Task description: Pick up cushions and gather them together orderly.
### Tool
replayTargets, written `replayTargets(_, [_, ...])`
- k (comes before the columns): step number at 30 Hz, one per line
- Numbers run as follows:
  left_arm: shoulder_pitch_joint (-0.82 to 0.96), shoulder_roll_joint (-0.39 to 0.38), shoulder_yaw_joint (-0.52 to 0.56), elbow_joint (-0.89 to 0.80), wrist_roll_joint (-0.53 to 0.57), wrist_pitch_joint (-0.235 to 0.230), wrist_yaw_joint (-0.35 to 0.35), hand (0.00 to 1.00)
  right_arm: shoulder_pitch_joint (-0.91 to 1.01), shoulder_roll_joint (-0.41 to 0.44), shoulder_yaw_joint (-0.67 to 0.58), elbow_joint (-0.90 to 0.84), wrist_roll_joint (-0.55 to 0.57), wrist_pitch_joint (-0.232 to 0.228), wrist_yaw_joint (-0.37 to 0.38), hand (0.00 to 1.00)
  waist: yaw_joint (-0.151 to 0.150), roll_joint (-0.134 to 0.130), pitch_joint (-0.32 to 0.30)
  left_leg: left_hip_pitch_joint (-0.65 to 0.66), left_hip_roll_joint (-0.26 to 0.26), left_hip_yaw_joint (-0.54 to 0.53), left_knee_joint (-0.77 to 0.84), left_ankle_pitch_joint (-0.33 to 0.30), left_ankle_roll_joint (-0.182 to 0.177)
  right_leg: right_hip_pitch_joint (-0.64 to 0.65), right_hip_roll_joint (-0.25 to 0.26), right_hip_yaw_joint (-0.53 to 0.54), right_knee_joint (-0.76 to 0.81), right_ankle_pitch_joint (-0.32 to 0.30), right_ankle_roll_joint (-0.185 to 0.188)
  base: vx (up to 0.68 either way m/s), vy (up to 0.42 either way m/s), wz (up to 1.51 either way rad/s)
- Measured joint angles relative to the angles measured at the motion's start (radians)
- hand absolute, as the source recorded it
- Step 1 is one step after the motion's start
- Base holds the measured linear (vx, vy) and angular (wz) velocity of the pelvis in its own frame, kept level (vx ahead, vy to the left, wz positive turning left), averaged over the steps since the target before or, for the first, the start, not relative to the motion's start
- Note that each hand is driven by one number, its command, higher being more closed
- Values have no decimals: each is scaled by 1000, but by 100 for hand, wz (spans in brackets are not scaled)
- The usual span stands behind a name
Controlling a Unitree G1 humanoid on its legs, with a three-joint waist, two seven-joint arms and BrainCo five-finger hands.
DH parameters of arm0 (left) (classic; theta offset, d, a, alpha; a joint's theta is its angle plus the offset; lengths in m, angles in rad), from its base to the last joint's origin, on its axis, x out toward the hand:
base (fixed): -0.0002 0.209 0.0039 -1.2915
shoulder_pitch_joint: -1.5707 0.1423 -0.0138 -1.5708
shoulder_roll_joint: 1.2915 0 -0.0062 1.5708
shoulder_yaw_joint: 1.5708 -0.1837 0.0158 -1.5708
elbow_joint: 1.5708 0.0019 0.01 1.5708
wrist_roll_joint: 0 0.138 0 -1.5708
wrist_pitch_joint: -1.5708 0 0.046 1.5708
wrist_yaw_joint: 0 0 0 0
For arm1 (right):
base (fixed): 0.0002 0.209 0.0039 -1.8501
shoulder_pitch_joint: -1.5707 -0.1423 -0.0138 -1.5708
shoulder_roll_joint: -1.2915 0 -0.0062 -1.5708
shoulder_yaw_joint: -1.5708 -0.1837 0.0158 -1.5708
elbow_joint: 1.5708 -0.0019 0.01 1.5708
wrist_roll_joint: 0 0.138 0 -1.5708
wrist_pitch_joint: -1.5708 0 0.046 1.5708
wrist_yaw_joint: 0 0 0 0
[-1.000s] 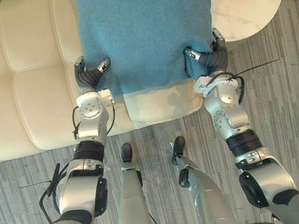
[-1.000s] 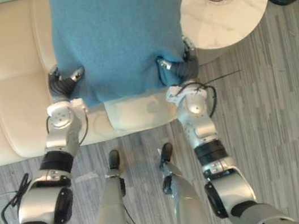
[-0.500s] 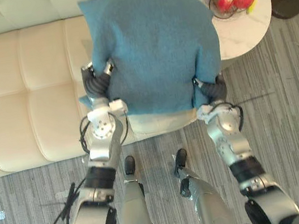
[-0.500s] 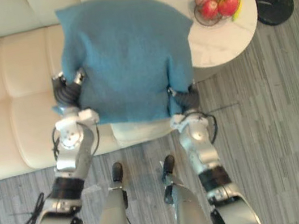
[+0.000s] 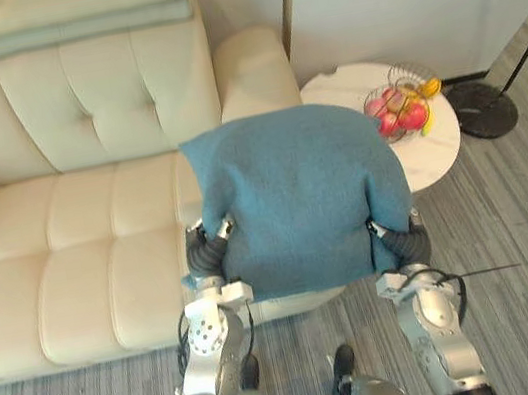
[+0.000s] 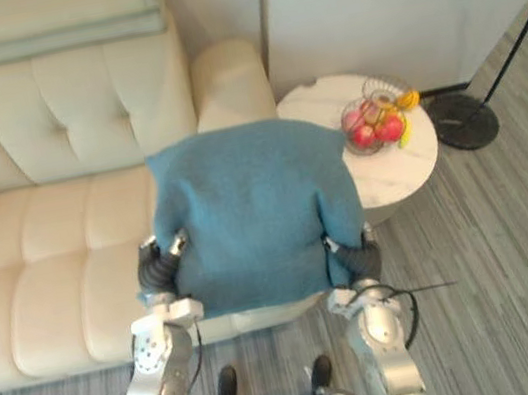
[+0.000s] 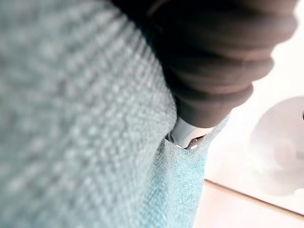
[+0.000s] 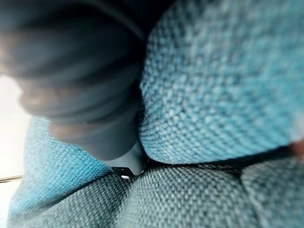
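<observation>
A large blue knitted cushion [image 5: 294, 197] hangs in the air in front of me, over the right end of the cream sofa [image 5: 72, 260]. My left hand [image 5: 203, 256] pinches its lower left corner, thumb on the front face. The right hand [image 5: 401, 247] grips the lower right corner the same way. Close up, the left wrist view shows the knit [image 7: 71, 118] pressed against my left hand's dark cover [image 7: 213, 61]. In the right wrist view, folds of the cushion [image 8: 218, 80] bunch around the right hand [image 8: 71, 85].
Cream headrests run along the top of the sofa's back. A round white side table [image 5: 337, 89] stands by the sofa's right arm and carries a wire fruit basket [image 5: 399, 109]. A black lamp base [image 5: 484, 108] sits on the grey floor beyond it.
The camera has tilted up and back, bringing the sofa's back and the wall into view. Both hands keep their grip, and the cushion has risen off the seat.
</observation>
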Motion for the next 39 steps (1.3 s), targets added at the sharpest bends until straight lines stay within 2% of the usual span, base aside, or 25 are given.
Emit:
replayTargets(6, [121, 4, -11, 0, -18, 2, -33, 100, 75, 0, 2, 0, -68, 1, 38, 100, -2, 1, -58, 52, -5, -4, -15, -3, 5, 75, 6, 3, -57, 18, 10, 14, 1, 4])
replayTargets(11, [145, 14, -30, 0, -43, 6, -36, 100, 85, -7, 4, 1, -70, 1, 40, 100, 2, 10, -69, 46, -20, -60, 7, -4, 8, 129, -1, -48, -80, 23, 15, -23, -6, 34])
replayTargets(13, [140, 14, -42, 0, -47, 5, -36, 100, 80, -23, 4, -4, -70, 1, 26, 100, 4, 23, -64, -16, -41, -113, 79, -4, 8, 123, -20, -120, -29, -9, 20, -109, 6, 96])
replayTargets(15, [139, 12, -42, -8, -48, 5, -36, 100, 54, -37, 6, -5, -72, 1, 14, 100, 4, 42, -56, -70, -43, -96, 121, -16, 25, 95, -38, -162, 36, -43, 17, -126, 42, 86])
replayTargets(16, [139, 10, -42, -19, -50, 4, -35, 100, 22, -48, 7, -3, -77, 2, 0, 100, 9, 61, -51, -108, -26, -40, 127, -51, 78, 83, -43, -204, 52, -48, 15, -132, 22, 84])
replayTargets(17, [136, 9, -42, -20, -51, 2, -35, 100, 2, -48, 5, -3, -85, 3, -8, 100, 6, 63, -51, -124, -3, 34, 125, -66, 116, 81, -53, -224, 48, -46, 14, -169, 52, 110])
replayTargets(18, [131, 5, -44, -19, -68, 0, -35, 100, -32, -50, -1, -2, -110, 3, -23, 100, 1, 62, -50, -147, 39, 167, 154, -80, 148, 75, -85, -266, 43, -48, 4, -114, 106, 95])
replayTargets(19, [126, 4, -50, -18, -79, -1, -35, 100, -62, -58, -5, 6, -115, 3, -33, 100, 7, 66, -51, -175, 81, 258, 203, -88, 165, 66, -111, -298, 62, -48, 4, -77, 130, 82])
replayTargets(21, [126, 3, -64, -17, -89, -3, -35, 100, -90, -65, -10, 9, -140, 8, -49, 100, 3, 72, -55, -181, 123, 372, 258, -87, 167, 72, -137, -329, 79, -44, 22, 25, 119, 64])
replayTargets(22, [124, -2, -78, -11, -90, -3, -35, 100, -91, -79, -20, 10, -146, 8, -53, 100, -10, 94, -68, -159, 156, 454, 242, -79, 180, 98, -140, -364, 79, -39, 43, 97, 222, 93])
replayTargets(23, [108, -2, -92, 10, -90, -8, -35, 100, -93, -84, -32, 23, -146, 8, -59, 100, -27, 98, -72, -139, 154, 503, 221, -22, 152, 122, -167, -390, 83, -32, 64, 110, 258, 95])
replayTargets(24, [92, 2, -101, 27, -90, -11, -35, 100, -94, -81, -45, 32, -146, 8, -61, 100, -35, 94, -76, -123, 120, 508, 197, -5, 122, 130, -193, -394, 80, -22, 80, 73, 222, 67])
replayTargets(25, [87, 7, -102, 32, -90, -13, -35, 100, -99, -77, -47, 43, -147, 7, -61, 100, -36, 84, -79, -122, 97, 508, 187, 0, 115, 130, -210, -395, 73, -13, 89, 67, 236, 39])
replayTargets(27, [65, 29, -102, 63, -90, -16, -35, 100, -105, -63, -50, 75, -147, 10, -61, 100, -40, 56, -73, -138, 32, 498, 199, -22, 135, 130, -277, -408, 93, 4, 90, 68, 292, 38])
replayTargets(28, [62, 31, -102, 72, -90, -15, -36, 100, -105, -58, -53, 86, -147, 12, -60, 100, -41, 55, -72, -146, 25, 492, 218, -36, 140, 128, -291, -410, 113, 8, 88, 79, 336, 37])
replayTargets(29, [64, 31, -101, 93, -90, -14, -38, 100, -105, -50, -55, 110, -147, 25, -60, 100, -39, 55, -72, -151, 17, 483, 250, -68, 150, 109, -325, -401, 189, 24, 64, 93, 337, 20])
replayTargets(30, [74, 32, -100, 101, -90, -6, -39, 100, -105, -45, -55, 136, -147, 36, -56, 100, -37, 61, -69, -145, 11, 470, 263, -98, 161, 68, -354, -356, 292, 57, -10, 104, 347, 16])
replayTargets(31, [81, 33, -99, 100, -89, -4, -43, 100, -104, -42, -55, 146, -147, 39, -55, 100, -39, 64, -64, -134, 4, 463, 263, -105, 167, 38, -365, -309, 357, 78, -62, 110, 290, 26])
replayTargets(32, [86, 46, -97, 100, -89, 2, -55, 100, -101, -37, -57, 163, -145, 42, -50, 100, -51, 65, -38, -107, 3, 430, 257, -117, 173, -22, -347, -160, 487, 40, -77, 110, 195, 57])
replayTargets(33, [87, 62, -94, 100, -88, 7, -55, 100, -91, -21, -56, 164, -144, 42, -44, 100, -65, 55, -20, -82, -1, 396, 233, -119, 175, -67, -261, -35, 564, -62, -16, 111, 145, 71])
replayTargets(34, [89, 71, -91, 100, -88, 10, -55, 100, -90, -13, -56, 164, -144, 42, -40, 100, -70, 48, -13, -62, -8, 386, 201, -119, 175, -92, -201, 7, 571, -103, -1, 91, 62, 60])
replayTargets(35, [90, 75, -90, 100, -88, 12, -55, 100, -90, -9, -57, 164, -144, 42, -39, 100, -72, 42, -13, -49, -17, 385, 179, -119, 175, -111, -171, 17, 562, -123, 1, 172, 82, 45])
replayTargets(36, [90, 77, -88, 100, -87, 13, -57, 100, -91, -7, -57, 164, -144, 41, -39, 100, -71, 25, -11, -17, -48, 380, 134, -119, 175, -151, -112, 8, 514, -155, -6, 190, 66, 35])
replayTargets(39, [89, 77, -89, 99, -85, 23, -59, 100, -89, -10, -57, 163, -143, 41, -39, 100, -82, 23, -9, 21, -86, 346, 122, -121, 175, -179, -19, 1, 337, -147, -3, 259, 24, 51])
